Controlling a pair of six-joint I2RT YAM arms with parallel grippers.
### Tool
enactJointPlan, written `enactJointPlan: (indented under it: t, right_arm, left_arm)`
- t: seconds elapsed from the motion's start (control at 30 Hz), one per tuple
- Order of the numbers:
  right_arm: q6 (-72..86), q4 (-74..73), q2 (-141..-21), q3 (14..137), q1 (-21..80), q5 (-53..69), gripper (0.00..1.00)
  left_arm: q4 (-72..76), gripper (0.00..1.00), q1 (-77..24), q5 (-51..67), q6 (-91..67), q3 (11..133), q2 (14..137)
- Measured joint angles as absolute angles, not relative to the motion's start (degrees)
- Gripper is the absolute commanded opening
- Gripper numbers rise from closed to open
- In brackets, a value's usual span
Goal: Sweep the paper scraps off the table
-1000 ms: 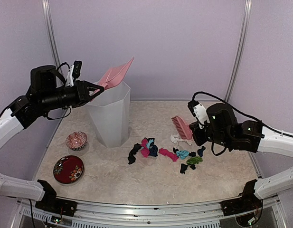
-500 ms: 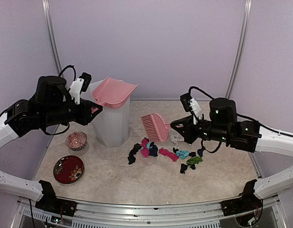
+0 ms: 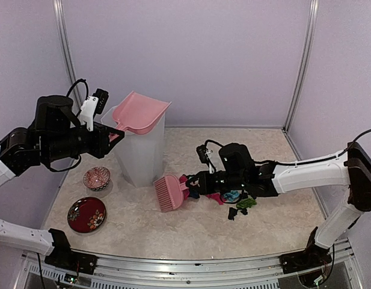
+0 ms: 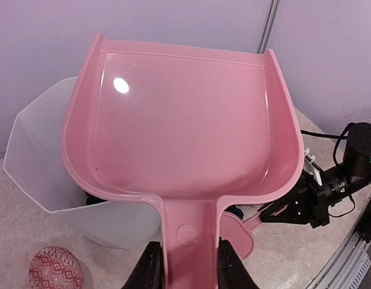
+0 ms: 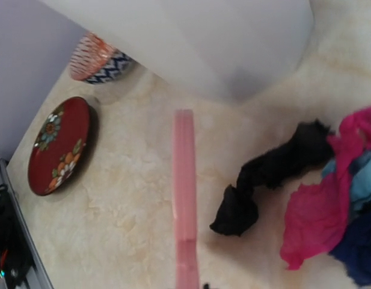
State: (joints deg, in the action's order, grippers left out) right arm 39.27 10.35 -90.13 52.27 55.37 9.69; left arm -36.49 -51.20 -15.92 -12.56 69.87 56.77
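Left hand (image 4: 188, 265) clamped on pink dustpan (image 4: 185, 120) handle, pan above translucent bin (image 3: 140, 156), right hand (image 3: 200, 180) closed on pink brush (image 3: 168, 192), bristles low beside paper scraps (image 3: 245, 203), scraps clustered mid-tabletop (image 3: 173, 232), right of bin

- Pink dustpan (image 3: 140, 112): raised in the air over the open top of the bin, pan tilted, handle pointing left.
- Bin (image 3: 140, 153): white, translucent, faceted walls; stands upright at left of centre.
- Pink brush (image 3: 169, 192): held low, in front of the bin and to its right, bristle head pointing left.
- Small bowl (image 3: 97, 177): red-and-white pattern inside, blue zigzag outside; sits just left of the bin.
- Red plate (image 3: 86, 214): floral motif; lies flat near the bowl, toward the front edge, not touching it.
- Lilac walls (image 3: 191, 60) with metal posts (image 3: 302, 63): enclose the back and sides.
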Motion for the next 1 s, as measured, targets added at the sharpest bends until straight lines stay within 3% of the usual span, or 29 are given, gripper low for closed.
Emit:
enactJointPlan:
  t: [0.3, 0.53, 1.0]
  right_arm:
    - [48.2, 11.7, -101.6, 59.0, 55.7, 8.4, 0.0]
    - [50.6, 9.6, -102.2, 59.8, 54.0, 2.5, 0.0]
    - [54.8, 1.6, -86.1, 47.6, 45.3, -6.9, 0.0]
  left_arm:
    - [-36.7, 0.0, -51.2, -12.2, -12.7, 69.9, 56.0]
    - [-37.4, 0.0, -51.5, -10.3, -13.2, 68.7, 55.7]
    - [-38.3, 0.0, -56.1, -7.6, -13.8, 68.4, 60.0]
